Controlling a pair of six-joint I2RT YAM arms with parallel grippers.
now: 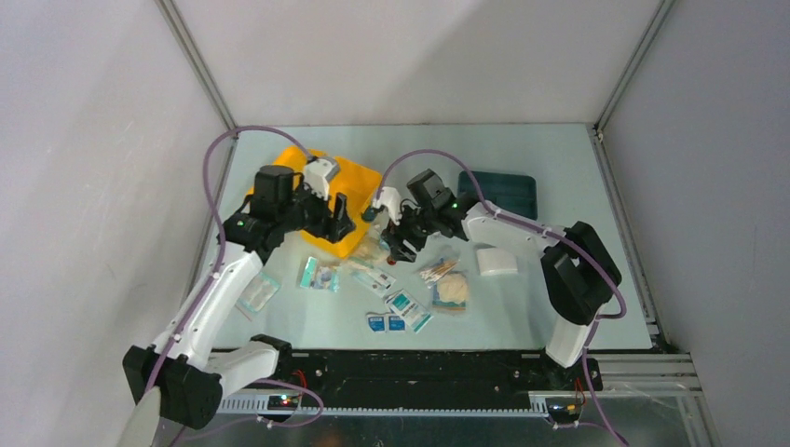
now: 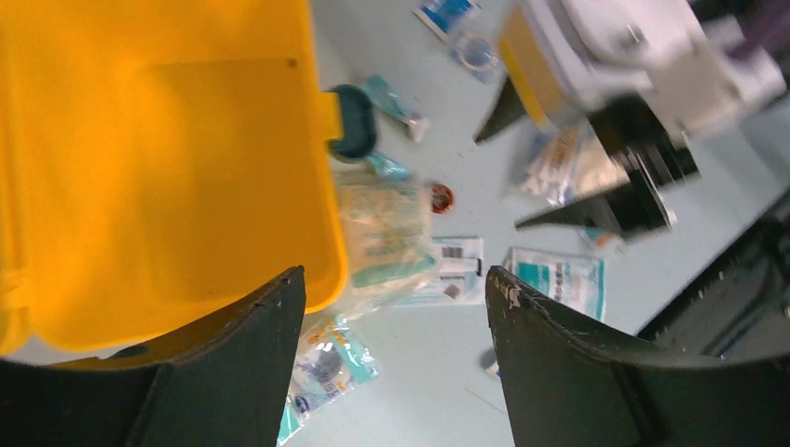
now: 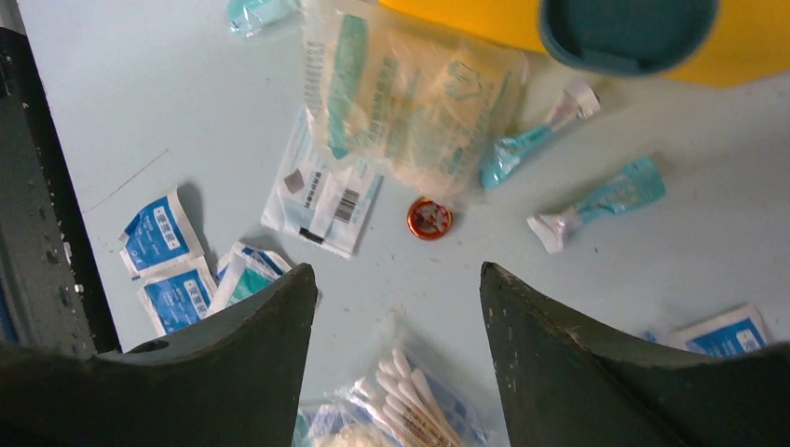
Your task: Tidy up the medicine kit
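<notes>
Yellow medicine kit: sits at the far left of the table. Blue-grey latch faces the near right, toward the loose packets. Cannot tell whether it is fastened.

Left arm, left gripper: hovers over the kit's near-right edge. Fingers released and spread wide, grasping nothing. Wrist view shows the kit's corner and the table below the gap.

Right arm, right gripper: hangs just right of the kit, above the packets. Fingers also released, nothing between them.

Under the right gripper, wrist view:
- large clear pouch, lying against the kit's edge
- barcode sachet, partly overlapped by the pouch
- small red cap, just beside the pouch
- two teal tubes, just beside the latch
- blue wipe sachets, nearer the arm bases
- bag of cotton swabs

Elsewhere:
- dark teal tray, far side, right of the kit and well apart from it
- white pad, beside the right arm
- two more packets, near side of the kit, under the left arm
</notes>
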